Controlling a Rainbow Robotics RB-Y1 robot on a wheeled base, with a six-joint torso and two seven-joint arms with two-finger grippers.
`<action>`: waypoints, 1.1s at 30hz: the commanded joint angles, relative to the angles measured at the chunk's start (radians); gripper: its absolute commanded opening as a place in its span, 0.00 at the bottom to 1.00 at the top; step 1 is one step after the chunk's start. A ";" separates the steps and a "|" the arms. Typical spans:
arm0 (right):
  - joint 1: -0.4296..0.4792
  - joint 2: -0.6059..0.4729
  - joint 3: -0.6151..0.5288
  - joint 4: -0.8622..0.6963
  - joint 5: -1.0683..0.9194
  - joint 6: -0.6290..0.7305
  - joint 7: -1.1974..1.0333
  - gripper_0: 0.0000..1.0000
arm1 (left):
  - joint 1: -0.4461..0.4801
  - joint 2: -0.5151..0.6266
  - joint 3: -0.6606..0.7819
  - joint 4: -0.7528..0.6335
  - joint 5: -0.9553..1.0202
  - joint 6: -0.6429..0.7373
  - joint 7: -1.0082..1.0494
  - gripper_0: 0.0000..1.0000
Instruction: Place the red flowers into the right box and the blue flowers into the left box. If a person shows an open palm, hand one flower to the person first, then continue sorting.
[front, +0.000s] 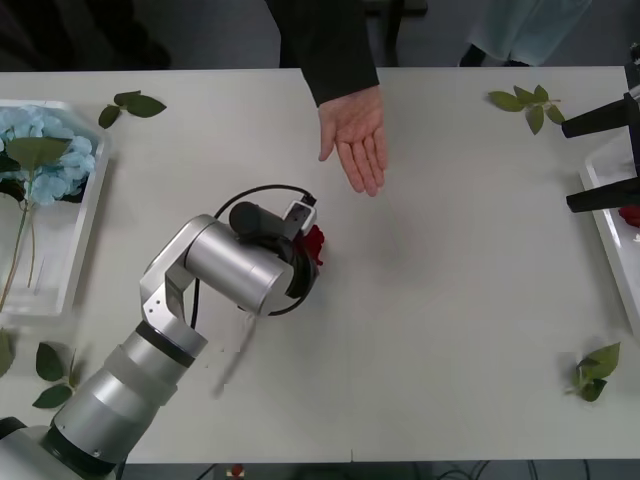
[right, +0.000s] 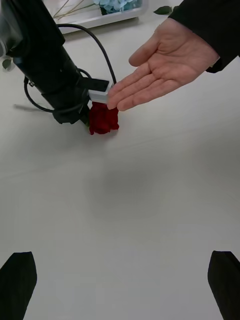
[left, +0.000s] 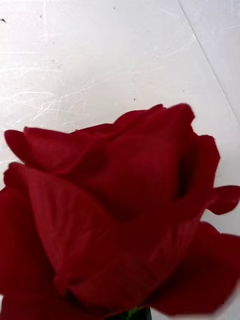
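Front view, left arm: reaches from the lower left to mid-frame; its wrist hides the left gripper (front: 305, 262), and a rose (front: 314, 243) peeks out at its tip.
Front view, palm: an open hand (front: 357, 142) from a black sleeve (front: 325, 45) lies at upper centre, just above the rose, apart from it.
Front view, boxes: left box (front: 75, 262) at the left edge holds blue flowers (front: 42, 152); right box (front: 612, 232) at the right edge shows a red bit (front: 630, 214).
Front view, right gripper (front: 600, 158): black fingers spread wide at the right edge, grasping nothing.
Right wrist view: the rose (right: 104, 118) sits at the left gripper's tip (right: 86, 114), close over the table (right: 130, 200); the fingertips (right: 117, 102) of the hand overlap it in the picture; whether they touch, I cannot tell.
Left wrist view: the rose (left: 120, 210) bloom lies close to the lens, green stem at the bottom edge; its grip I cannot tell.
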 joint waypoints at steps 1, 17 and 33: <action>-0.013 -0.020 0.000 -0.011 0.003 -0.001 0.016 1.00 | 0.003 0.029 0.044 -0.090 0.038 0.047 -0.007 0.00; -0.013 -0.020 0.000 -0.011 0.003 -0.001 0.016 1.00 | 0.157 0.322 0.350 -0.725 0.660 0.211 -0.033 0.00; -0.013 -0.020 0.000 -0.011 0.003 -0.001 0.016 1.00 | 0.194 0.253 0.547 -0.779 1.155 -0.132 -0.320 0.00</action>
